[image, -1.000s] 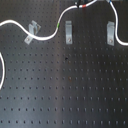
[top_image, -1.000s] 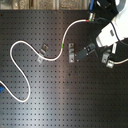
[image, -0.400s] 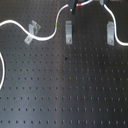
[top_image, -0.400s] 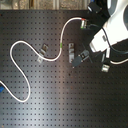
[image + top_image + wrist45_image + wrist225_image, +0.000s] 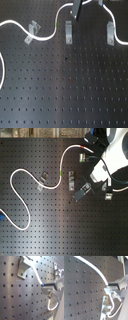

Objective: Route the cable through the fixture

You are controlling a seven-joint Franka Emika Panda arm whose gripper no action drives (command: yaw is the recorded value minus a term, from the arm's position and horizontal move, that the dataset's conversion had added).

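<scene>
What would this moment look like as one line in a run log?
gripper: shut on cable | position: near middle clip | cable: across first clip's foot | black pegboard

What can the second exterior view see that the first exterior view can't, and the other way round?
Only the second exterior view shows the white robot arm from above, the red band partway along the cable, and the cable's big loop running toward the second exterior view's left edge. Only the first exterior view shows the metal fixtures from the side, standing upright, such as the middle fixture. Both show the black perforated board, the white cable passing the first fixture, and its green band.
</scene>
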